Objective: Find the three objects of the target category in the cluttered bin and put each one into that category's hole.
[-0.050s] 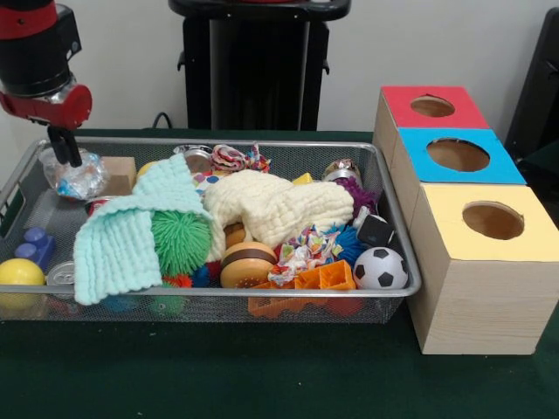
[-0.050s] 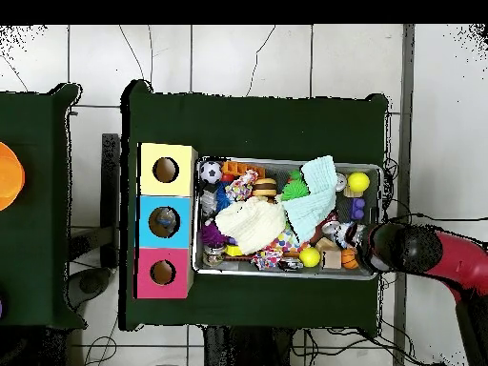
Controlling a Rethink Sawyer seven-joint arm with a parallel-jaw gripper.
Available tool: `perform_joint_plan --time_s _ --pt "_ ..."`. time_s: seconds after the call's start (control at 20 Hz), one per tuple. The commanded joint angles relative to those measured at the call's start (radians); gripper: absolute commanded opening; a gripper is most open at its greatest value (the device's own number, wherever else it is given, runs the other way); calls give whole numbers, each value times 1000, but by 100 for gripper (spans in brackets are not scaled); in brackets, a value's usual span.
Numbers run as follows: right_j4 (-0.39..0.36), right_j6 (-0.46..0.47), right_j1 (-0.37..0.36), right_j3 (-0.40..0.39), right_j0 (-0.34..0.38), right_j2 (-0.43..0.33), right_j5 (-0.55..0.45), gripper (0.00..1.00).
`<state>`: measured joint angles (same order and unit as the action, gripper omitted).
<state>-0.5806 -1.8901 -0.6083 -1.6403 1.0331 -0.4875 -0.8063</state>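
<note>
The gripper (image 1: 65,150) is held over the far corner of the wire bin (image 1: 397,253), holding a crumpled clear bag (image 1: 77,179); its fingers are seen close together, with the bag between them. The bin is filled with toys and cloths (a mint knitted cloth (image 1: 122,236), a cream cloth (image 1: 279,208), a soccer ball (image 1: 381,269)). Beside the bin stand three boxes with holes: red (image 1: 431,106), blue (image 1: 458,154), yellow (image 1: 492,220)

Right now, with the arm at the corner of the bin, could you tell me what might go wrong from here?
1. The tool holds a crinkly plastic bag; it could snag as it lifts out with the arm.
2. The mint cloth and cream cloth cover much of the bin, so targets may stay hidden.
3. The soccer ball may roll if nudged.
</note>
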Motion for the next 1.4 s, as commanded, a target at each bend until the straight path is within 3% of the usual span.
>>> perform_joint_plan --time_s 0.05,0.55,1.4 --pt "54 92 -14 6 -53 -28 -125 0" --pt "151 -4 -42 -25 -124 -4 -136 0" --pt "292 -182 -69 -68 -300 99 -36 0"
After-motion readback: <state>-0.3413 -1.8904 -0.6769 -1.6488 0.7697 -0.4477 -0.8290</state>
